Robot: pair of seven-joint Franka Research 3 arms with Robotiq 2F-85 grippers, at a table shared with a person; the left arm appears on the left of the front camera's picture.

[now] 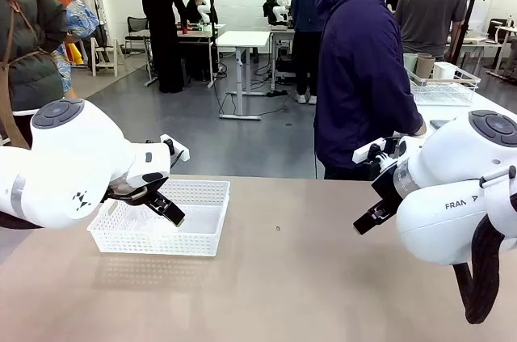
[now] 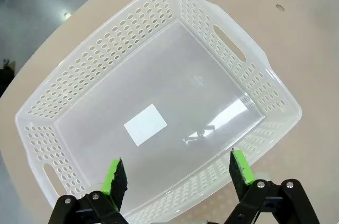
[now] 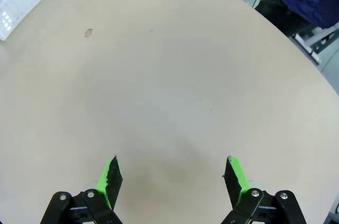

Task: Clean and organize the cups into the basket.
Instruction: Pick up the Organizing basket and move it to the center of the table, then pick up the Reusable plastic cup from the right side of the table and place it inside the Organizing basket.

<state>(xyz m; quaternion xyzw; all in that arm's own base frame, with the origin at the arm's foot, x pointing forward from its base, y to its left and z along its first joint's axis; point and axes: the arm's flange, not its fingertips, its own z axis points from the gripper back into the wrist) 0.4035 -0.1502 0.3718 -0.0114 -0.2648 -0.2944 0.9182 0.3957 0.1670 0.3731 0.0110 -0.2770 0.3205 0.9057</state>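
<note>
The white mesh-sided basket (image 1: 153,242) sits empty on the left of the tan table. My left gripper (image 1: 164,208) hovers just above its near side, open. In the left wrist view the basket (image 2: 255,61) lies below the open left gripper (image 2: 177,168), a white label on its floor. My right gripper (image 1: 370,217) hangs open over bare table at the right. In the right wrist view the right gripper (image 3: 172,169) holds nothing, and a corner of the basket (image 3: 21,1) shows at top left. A tan cup (image 1: 426,65) and a pale green cup (image 1: 410,61) stand in a wire-frame basket off the table.
A person in a navy hoodie (image 1: 359,75) stands at the far edge, turned toward the wire-frame basket (image 1: 443,91) on a side table at the back right. A small speck (image 1: 278,229) marks the middle of the table.
</note>
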